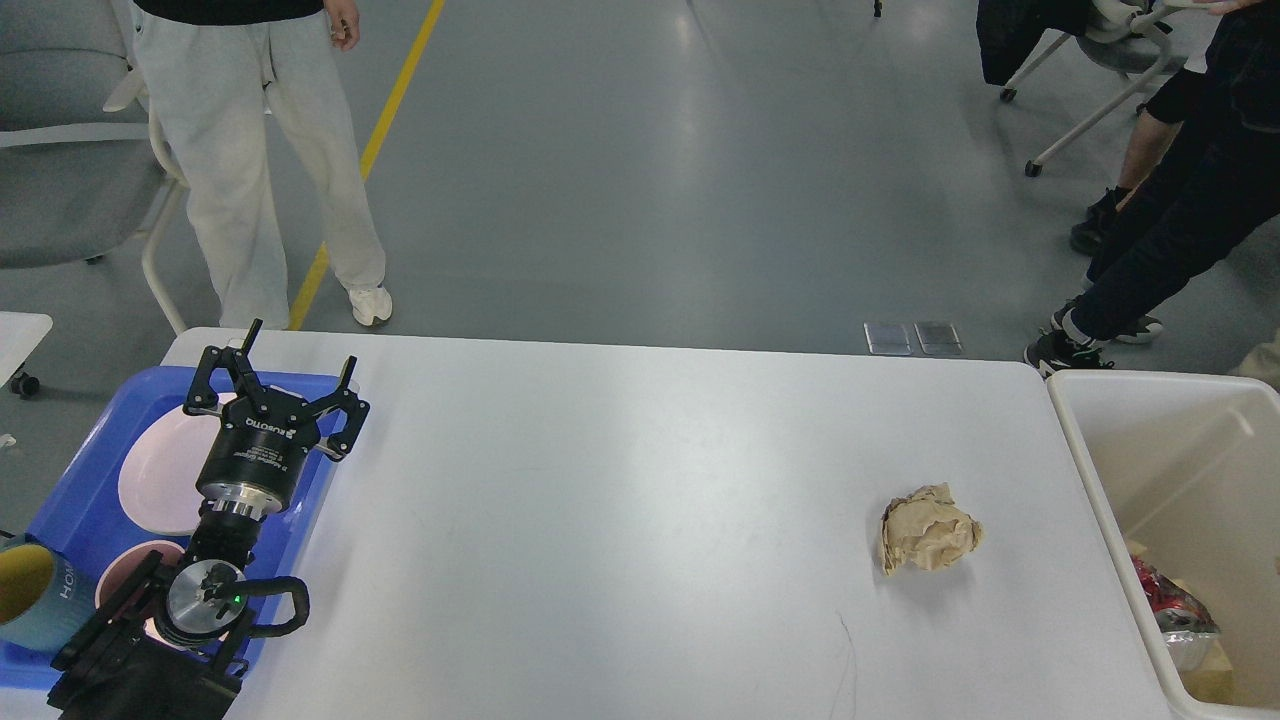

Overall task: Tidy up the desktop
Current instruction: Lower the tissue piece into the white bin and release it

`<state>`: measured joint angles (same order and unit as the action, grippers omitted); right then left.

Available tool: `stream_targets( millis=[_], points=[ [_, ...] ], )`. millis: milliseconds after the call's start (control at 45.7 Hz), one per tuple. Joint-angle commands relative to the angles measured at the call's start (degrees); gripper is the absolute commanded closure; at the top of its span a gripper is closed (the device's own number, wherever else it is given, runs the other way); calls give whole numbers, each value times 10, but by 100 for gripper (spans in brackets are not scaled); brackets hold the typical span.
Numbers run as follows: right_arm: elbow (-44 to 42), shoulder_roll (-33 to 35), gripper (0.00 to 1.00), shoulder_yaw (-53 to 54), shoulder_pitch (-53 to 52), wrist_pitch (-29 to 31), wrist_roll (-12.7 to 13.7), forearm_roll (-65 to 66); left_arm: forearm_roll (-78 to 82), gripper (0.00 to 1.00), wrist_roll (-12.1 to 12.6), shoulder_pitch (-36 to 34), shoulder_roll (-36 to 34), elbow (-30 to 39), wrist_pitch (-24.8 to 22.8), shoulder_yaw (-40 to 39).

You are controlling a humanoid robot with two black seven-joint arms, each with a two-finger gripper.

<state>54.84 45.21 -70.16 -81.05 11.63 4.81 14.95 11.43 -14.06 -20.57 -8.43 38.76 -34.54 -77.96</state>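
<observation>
The white desktop [620, 480] fills the lower part of the head view. A crumpled ball of brown paper [928, 529] lies on it at the right, near the cream-white bin [1090, 470]. My left gripper [295, 365] is open and empty, held above the far edge of the blue tray [75, 515] at the left. My right arm and gripper are out of view.
The tray holds a pink plate [160, 475], a pink bowl [125, 585] and a teal mug with a yellow inside [35, 595]. The bin holds red and clear wrappers [1170, 610]. People stand beyond the table at the far left [260, 150] and far right [1180, 200].
</observation>
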Motion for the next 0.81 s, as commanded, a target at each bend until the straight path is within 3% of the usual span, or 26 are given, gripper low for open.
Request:
stream_targets(
  millis=[0,109,416,788],
  points=[
    [-81,-20,100,103,162,-116,-1,-6,0,3,0,0,0,0,0,0],
    [-182,-64,100,192,286,-161,-1,-7,0,3,0,0,0,0,0,0],
    [-499,-232,100,290,503,-161,-1,-7,0,3,0,-1,-1,0,0,0],
    [-534,-252,100,316,518,-168,1,-7,0,3,0,-1,-1,0,0,0]
  ],
)
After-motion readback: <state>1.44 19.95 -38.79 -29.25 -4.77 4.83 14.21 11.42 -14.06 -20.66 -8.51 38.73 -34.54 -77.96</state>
